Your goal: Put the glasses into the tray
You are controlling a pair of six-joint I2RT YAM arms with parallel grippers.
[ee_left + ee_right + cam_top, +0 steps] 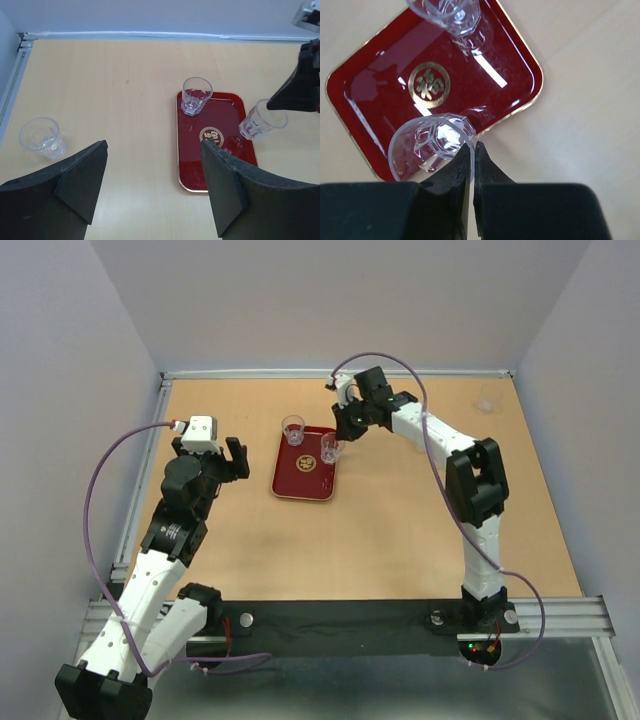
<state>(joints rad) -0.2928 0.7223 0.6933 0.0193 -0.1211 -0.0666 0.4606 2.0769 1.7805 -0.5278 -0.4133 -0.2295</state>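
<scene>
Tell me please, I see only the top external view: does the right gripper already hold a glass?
Observer: Yes. The right wrist view shows the right gripper shut on the held glass, pinching its wall at the rim.
Operator: Is it upright?
Observer: No. In the left wrist view it is tilted at the tray's right edge.
Operator: Any glass near the left arm?
Observer: Yes, another glass stands on the table ahead of the open left gripper.

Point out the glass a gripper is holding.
The glass at the tray's right edge, pinched by its rim in the right gripper. The others stand free: one on the tray, the rest on the table.
</scene>
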